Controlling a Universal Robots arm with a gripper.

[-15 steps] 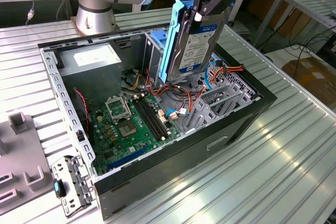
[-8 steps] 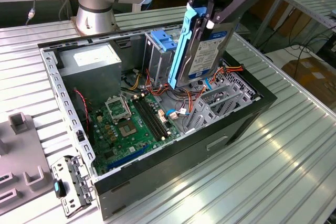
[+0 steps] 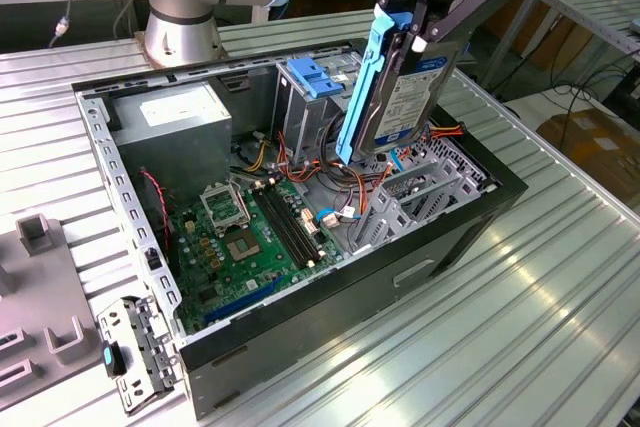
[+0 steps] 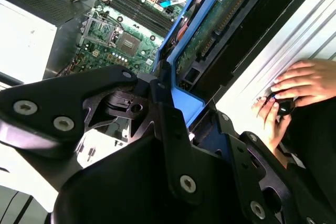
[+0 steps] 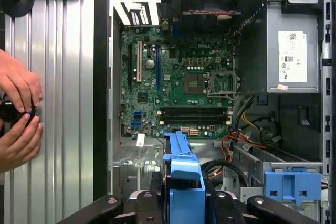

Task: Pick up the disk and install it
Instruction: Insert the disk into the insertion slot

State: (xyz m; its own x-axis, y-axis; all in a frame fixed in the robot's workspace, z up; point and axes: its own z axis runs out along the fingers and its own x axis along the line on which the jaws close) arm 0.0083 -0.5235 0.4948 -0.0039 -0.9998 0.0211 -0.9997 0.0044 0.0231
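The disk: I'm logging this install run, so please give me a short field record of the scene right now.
Disk: flat silver-metal hard drive, blue-and-white label, blue plastic rails, tilted on edge, lower end over the grey metal drive cage
Gripper: black gripper, shut on the drive's upper end
Case: open black computer case, green motherboard exposed
Install: drive not yet seated
Person: hands over the ribbed metal table beside the case
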